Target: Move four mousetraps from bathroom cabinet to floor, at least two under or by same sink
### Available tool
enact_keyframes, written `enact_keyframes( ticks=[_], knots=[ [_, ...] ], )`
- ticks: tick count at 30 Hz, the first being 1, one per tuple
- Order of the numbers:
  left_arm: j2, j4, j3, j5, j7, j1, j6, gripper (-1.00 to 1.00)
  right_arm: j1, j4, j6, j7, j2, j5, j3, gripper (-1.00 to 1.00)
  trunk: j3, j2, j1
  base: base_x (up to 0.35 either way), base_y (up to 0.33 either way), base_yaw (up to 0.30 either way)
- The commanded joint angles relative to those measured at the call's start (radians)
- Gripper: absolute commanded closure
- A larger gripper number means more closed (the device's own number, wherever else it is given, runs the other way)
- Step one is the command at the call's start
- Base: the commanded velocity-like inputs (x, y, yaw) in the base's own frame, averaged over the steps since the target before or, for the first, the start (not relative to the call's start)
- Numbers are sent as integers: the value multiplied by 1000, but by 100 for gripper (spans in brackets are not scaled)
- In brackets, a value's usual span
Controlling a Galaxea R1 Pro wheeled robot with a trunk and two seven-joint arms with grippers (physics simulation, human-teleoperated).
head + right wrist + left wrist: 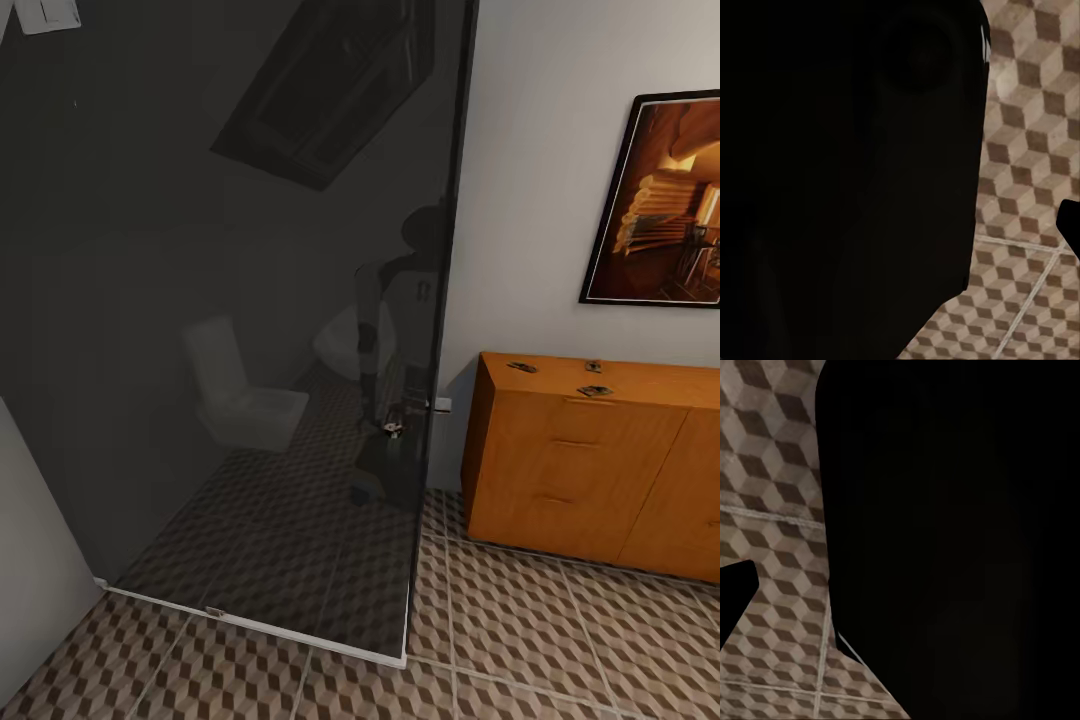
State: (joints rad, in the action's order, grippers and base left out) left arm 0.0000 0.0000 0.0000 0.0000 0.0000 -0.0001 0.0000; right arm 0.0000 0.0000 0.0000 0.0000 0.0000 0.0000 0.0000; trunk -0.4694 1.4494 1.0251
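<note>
Facing: a low orange-brown wooden cabinet (590,465) with stacked drawers and slim bar handles, standing against a pale wall.
Traps: small flat tan mousetraps with dark metal parts lie on the cabinet's top; three are clear, at (521,367), (593,366) and (595,391). A fourth cannot be made out.
Glass: a tall dark reflective panel (250,300) stands just beside the cabinet's near end, mirroring the room.
Picture: a black-framed brown picture (665,200) hangs on the wall above the cabinet.
Floor: square tiles in a brown and beige cube pattern (560,640) run up to the cabinet's base.
Hands: both wrist views are largely dark, with tile at their edges; whether either gripper is open or closed cannot be told.
Handling: each trap looks light, stiff and thin, likely to slide on the smooth top; pinching across the board's long edges, clear of the metal, seems safest.
Stage: approach only; no trap taken yet.
</note>
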Motion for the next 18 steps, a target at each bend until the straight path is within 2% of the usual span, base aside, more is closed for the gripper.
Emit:
enact_keyframes(
  ticks=[1, 4, 10, 18],
  knots=[
    [-5, -6, 6, 6, -3, -1, -6, -100, -2, 1, -1, -4, -1, 3, 3, -100, -1, 1, 0, 0, 0, 0],
    [-4, -23, 14, 19, -2, -1, -21, -100, -2, 1, -2, -3, 0, 5, 5, -100, -1, 1, 0, 0, 0, 0],
    [-3, -24, 14, 16, -2, -1, -22, -100, -2, 0, -2, -2, 0, 7, 8, -100, -1, 1, 0, 0, 0, 0],
    [-2, -28, 14, 30, -2, -1, -31, -100, -2, 0, -3, -2, 0, 7, 9, -100, -1, 1, 0, 0, 0, 0]
  ],
)
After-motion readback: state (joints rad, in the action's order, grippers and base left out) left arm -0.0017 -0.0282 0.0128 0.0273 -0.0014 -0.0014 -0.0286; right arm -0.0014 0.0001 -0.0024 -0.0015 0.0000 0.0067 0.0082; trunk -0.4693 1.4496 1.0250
